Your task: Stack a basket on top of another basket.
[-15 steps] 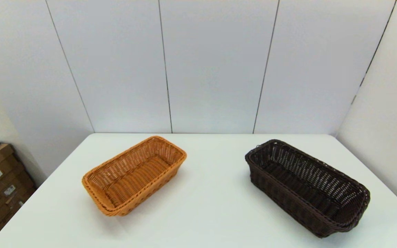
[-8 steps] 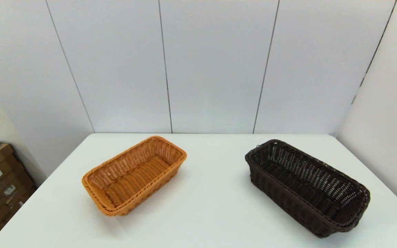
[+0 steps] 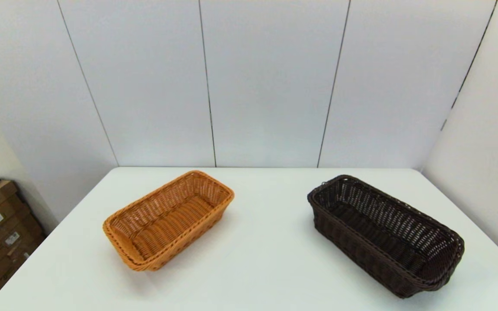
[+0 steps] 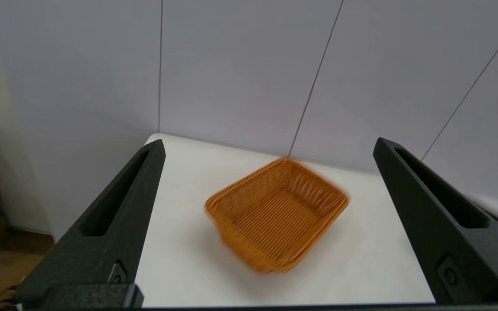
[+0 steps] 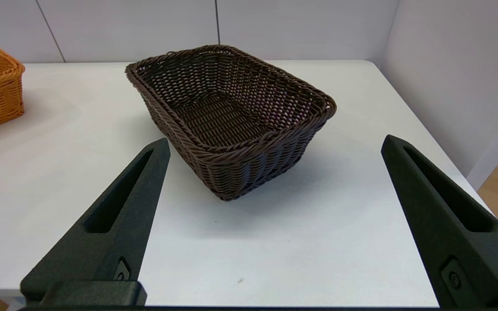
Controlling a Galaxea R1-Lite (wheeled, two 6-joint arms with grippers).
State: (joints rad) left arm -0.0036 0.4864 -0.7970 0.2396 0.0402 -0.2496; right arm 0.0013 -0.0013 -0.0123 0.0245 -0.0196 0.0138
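The dark brown basket [image 3: 385,234] sits on the right half of the white worktop [image 3: 266,255], its long side running from mid-worktop toward the near right corner. The orange-tan basket [image 3: 169,219] sits on the left half, well apart from it. The right gripper [image 5: 275,147] hangs off the near edge with fingers spread wide, empty, the dark brown basket ahead of it and not touched. The left gripper [image 4: 268,147] is likewise wide open and empty, facing the orange-tan basket from a distance.
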